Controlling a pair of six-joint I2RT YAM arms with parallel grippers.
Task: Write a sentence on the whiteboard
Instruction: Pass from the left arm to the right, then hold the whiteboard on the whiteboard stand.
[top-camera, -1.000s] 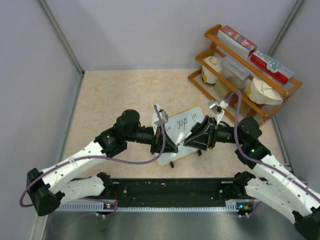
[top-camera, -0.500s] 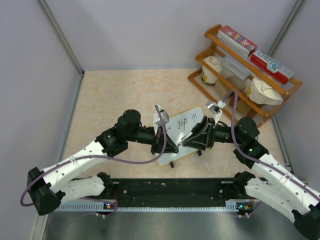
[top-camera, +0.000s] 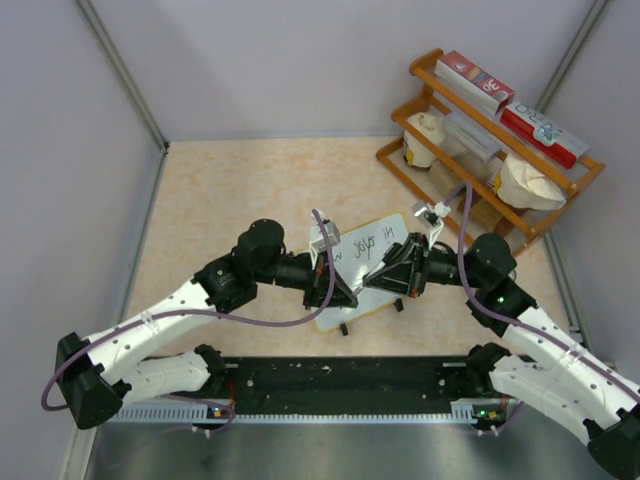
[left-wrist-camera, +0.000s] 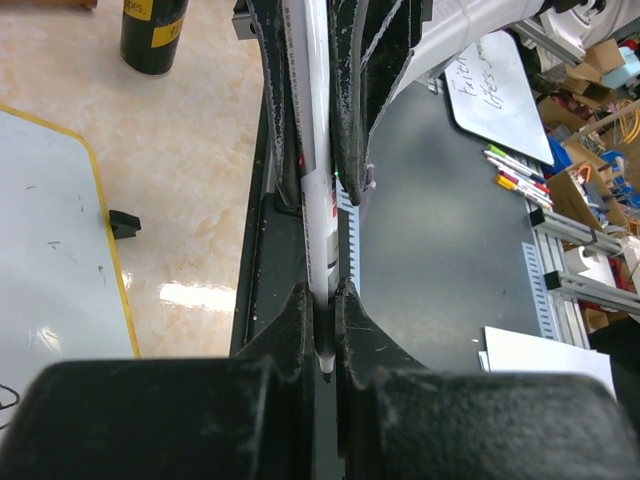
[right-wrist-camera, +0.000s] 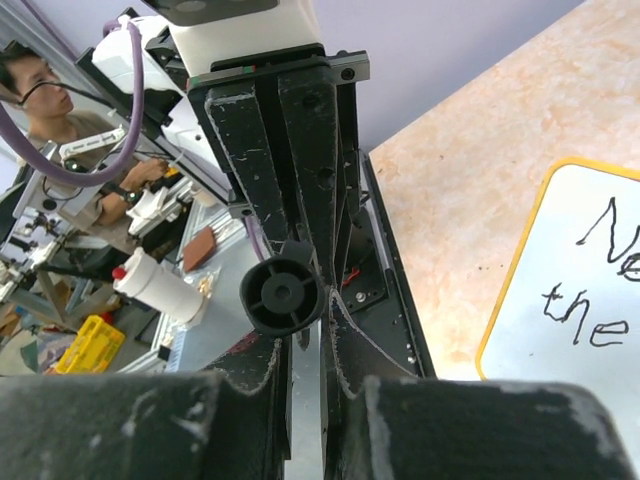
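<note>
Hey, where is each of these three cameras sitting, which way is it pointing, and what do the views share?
Top external: above and behind the arms, looking down at the whiteboard and wooden shelf; both arms show.
Left wrist: on the left arm, looking along the left hand and the marker toward the right hand.
Right wrist: on the right arm, looking past the right hand at the marker's black end and the left hand.
Shared: both wrist views show the marker and whiteboard.

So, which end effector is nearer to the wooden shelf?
Right. The right end effector hangs over the whiteboard, toward the shelf; the left end effector faces it from the far side.
</note>
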